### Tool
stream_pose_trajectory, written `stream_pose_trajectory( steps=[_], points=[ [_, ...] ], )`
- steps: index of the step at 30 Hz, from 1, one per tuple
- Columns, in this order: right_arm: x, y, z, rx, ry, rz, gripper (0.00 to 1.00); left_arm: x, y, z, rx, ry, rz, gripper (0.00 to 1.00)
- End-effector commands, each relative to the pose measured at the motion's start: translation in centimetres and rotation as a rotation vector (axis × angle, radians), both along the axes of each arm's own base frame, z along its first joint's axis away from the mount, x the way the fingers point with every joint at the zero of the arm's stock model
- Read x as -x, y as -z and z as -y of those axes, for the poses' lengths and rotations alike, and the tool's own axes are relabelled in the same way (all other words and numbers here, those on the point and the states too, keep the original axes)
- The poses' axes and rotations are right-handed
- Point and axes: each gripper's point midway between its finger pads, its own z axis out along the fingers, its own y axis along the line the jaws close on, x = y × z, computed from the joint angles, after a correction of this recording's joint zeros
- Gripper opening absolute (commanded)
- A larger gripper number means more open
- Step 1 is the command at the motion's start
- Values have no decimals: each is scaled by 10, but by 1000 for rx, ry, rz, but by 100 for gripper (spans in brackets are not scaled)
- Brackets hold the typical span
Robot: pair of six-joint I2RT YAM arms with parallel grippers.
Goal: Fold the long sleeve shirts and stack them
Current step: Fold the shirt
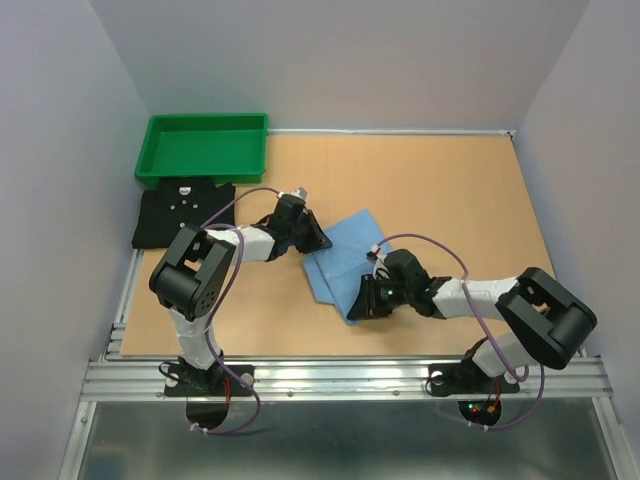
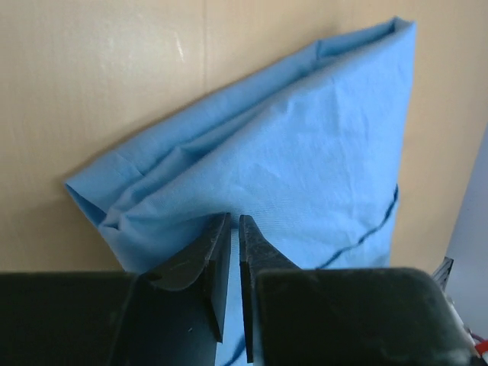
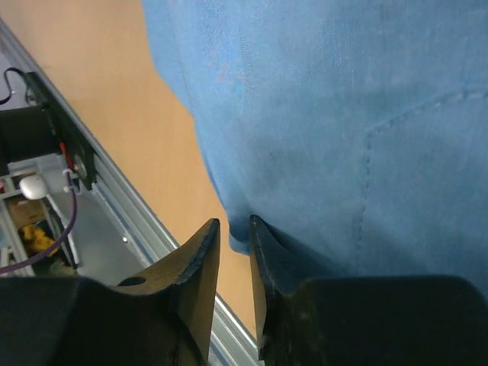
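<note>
The light blue shirt [image 1: 350,255] lies folded in the middle of the table. My left gripper [image 1: 312,238] is at its left edge; in the left wrist view the jaws [image 2: 234,216] are pinched on the blue cloth [image 2: 305,152] with only a thin slit between them. My right gripper [image 1: 362,300] is at the shirt's near corner; in the right wrist view the fingertips [image 3: 235,221] stand a little apart around that corner, and the cloth [image 3: 328,114] drapes over one finger. The black shirt [image 1: 175,215] lies folded at the far left.
A green plastic tray [image 1: 205,120] stands at the back left, just behind the black shirt. The metal rail [image 1: 350,375] runs along the table's near edge, close below the right gripper. Grey walls close in the left, back and right sides.
</note>
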Motion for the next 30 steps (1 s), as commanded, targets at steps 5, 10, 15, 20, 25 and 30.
stream_pose_trajectory(
  steps=[5, 10, 15, 20, 25, 30],
  points=[
    [12, 22, -5, -73, -49, -28, 28, -21, 30, -22, -66, -44, 4, 21],
    [-11, -2, -25, -107, -60, 27, 31, -42, 21, -29, -111, -44, 57, 22],
    [-38, -48, -40, -100, -68, 118, 43, -59, -39, -26, -100, -34, 209, 35],
    [-63, -107, -32, -124, -18, 244, 51, -48, -103, -26, -68, -27, 319, 51],
    [-72, -124, -4, -135, 37, 260, 52, -3, -108, -11, -55, 27, 299, 56],
    [-84, -118, 26, -151, 88, 233, 52, 50, -98, 12, -33, 130, 270, 56]
  ],
)
